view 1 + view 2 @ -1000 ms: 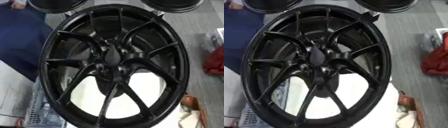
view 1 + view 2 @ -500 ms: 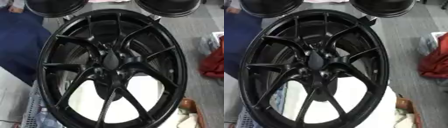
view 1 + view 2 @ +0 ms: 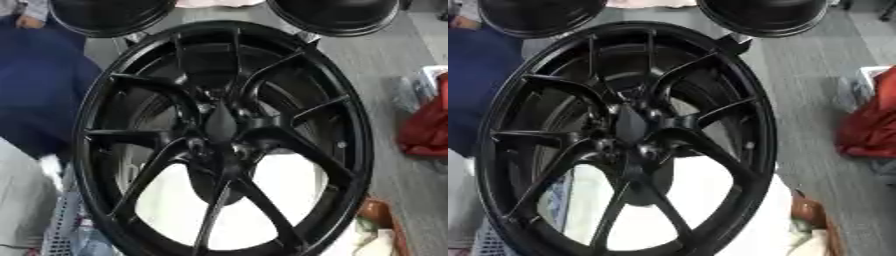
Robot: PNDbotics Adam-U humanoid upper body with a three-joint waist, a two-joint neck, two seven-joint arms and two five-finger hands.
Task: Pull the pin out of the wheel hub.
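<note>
Neither of your hands shows in either eye view, so you cannot tell whether their fingers are apart or together; no arm reaches in from any side.

Wheel (image 3: 223, 140): black, multi-spoke, filling nearly the whole picture, its face turned toward your head camera. Hub (image 3: 220, 124) sits a little above the middle, spokes forking outward to the rim. A pin cannot be made out among the dark shapes at the hub; all is black on black there.

Through the lower spokes you see a white surface (image 3: 262, 200). Beyond the wheel's top edge, two more dark round rims: one at upper left (image 3: 109, 15), one at upper right (image 3: 337, 15). Dark blue cloth (image 3: 39, 100) lies left of the wheel; a red cloth (image 3: 868, 120) lies on the grey floor at right. A brown object (image 3: 807, 212) sits near the lower right corner.

Against the frames of a second ago: the wheel stays about the same size and sits lower in view, and the two far rims show more fully. The whole picture has shifted together, so that is your head moving, not the wheel.
</note>
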